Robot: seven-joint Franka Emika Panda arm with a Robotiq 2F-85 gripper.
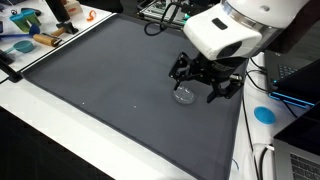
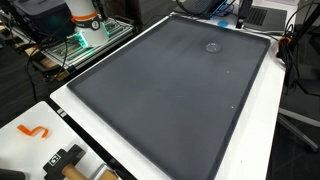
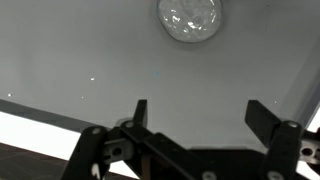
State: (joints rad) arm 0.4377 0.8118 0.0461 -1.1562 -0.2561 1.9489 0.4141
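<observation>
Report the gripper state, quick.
Gripper: open, holding nothing. The clear round object lies on the dark mat, apart from its fingers.

Gripper (image 1: 205, 84) jaws spread — just beside clear round object (image 1: 185, 95) on grey mat (image 1: 100, 90).

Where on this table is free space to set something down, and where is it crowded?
Most of the dark mat is bare, everywhere away from the clear round object by the gripper. Crowded: the tools off one mat corner and the cables along one edge.
</observation>
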